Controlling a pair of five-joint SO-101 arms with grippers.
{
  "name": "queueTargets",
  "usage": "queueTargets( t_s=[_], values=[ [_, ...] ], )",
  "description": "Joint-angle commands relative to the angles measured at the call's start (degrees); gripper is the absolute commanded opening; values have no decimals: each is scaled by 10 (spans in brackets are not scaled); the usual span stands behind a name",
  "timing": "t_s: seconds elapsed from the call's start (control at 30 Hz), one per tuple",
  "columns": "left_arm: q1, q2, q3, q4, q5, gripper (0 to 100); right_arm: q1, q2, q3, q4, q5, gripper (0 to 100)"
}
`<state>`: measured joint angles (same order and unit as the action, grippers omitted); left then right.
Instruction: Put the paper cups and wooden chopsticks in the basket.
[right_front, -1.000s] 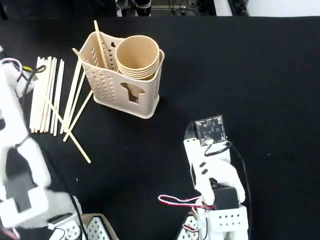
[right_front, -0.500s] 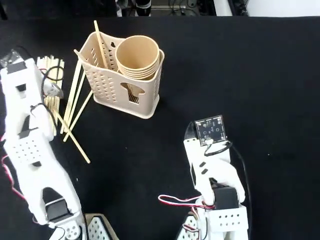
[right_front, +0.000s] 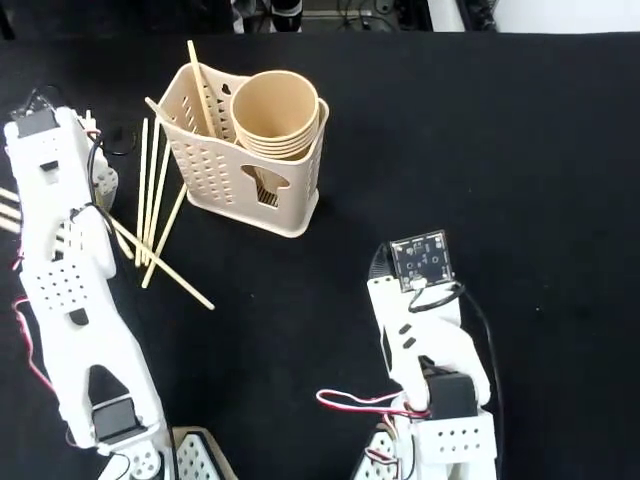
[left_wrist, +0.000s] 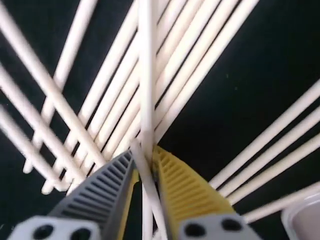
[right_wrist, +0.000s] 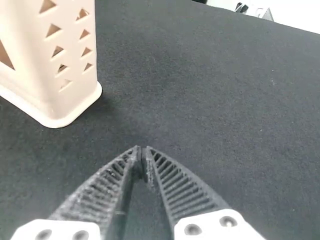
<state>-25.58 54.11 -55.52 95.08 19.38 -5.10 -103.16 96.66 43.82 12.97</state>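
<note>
Nearest, the right gripper (right_wrist: 141, 150) is seen with its ribbed jaws pressed together over the matte black table (right_wrist: 225, 75). Farther out, one of the loose wooden chopsticks (left_wrist: 145, 75) is pinched by the left gripper (left_wrist: 142, 152). Beyond, stacked paper cups (right_front: 276, 105) are held upright in the perforated beige basket (right_front: 225, 175), with further chopsticks leaning inside.

Both our arms are white plastic. Our left arm (right_front: 75, 330) has a panel dotted with small holes and a black cable (right_front: 93, 160) looping off it. Our right arm (right_front: 430, 350) bears a square black circuit board (right_front: 422, 258) and red-and-white wires (right_front: 350, 400) at its base. Our left gripper (left_wrist: 143, 151) pairs a grey ribbed finger (left_wrist: 107, 185) with a yellow one (left_wrist: 182, 187). Our right gripper (right_wrist: 141, 150) has two black ribbed fingers (right_wrist: 100, 192) on white mounts with screw holes.
</note>
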Motion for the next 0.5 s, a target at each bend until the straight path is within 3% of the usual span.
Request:
queueTargets(
  t_s=[0.0, 0.27, 0.47],
  values=[
    [7, -7, -104, 57, -22, 29, -6, -28, -1, 2, -1, 13],
    [7, -60, -162, 59, -69, 29, -6, -28, -1, 2, -1, 13],
    [14, -205, -161, 59, -95, 29, -6, -28, -1, 2, -1, 13]
  ],
)
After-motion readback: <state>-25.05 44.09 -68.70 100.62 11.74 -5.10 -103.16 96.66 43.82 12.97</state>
